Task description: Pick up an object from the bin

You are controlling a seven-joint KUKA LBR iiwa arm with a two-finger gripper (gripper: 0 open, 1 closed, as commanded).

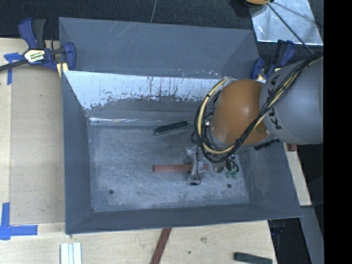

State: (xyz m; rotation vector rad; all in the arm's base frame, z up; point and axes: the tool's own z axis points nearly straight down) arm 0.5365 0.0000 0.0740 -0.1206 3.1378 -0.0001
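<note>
Reddish-brown bar (169, 169): lies flat near the centre of the floor of the bin (74, 147), with its long axis running from 9 o'clock to 3 o'clock.

Surface: the bin is grey metal with sloped walls. The floor is scuffed and speckled pale. The wall at 12 o'clock carries a band of dark scratches and drip-like marks along its upper part.

Contents, left to right: a small dark speck (111, 191) sits toward 8 o'clock on the floor, well apart from the bar. The bar itself is slim, straight and of even width, dull red-brown. At 12 o'clock from it, apart and close under the back wall, lies a dark pen-shaped thing (171, 127), tilted slightly up to the right.

The gripper (195, 173) stands at the bar's 3 o'clock end, touching or just over it. Behind it, toward 2 o'clock, are the orange cover (236, 114), looped cables (204, 114) and the grey arm (300, 109).

Obscured: the bar's 3 o'clock end is covered by the gripper's metalwork. Whether the gripper is spread or closed there cannot be told. The arm is cut off at the right.
</note>
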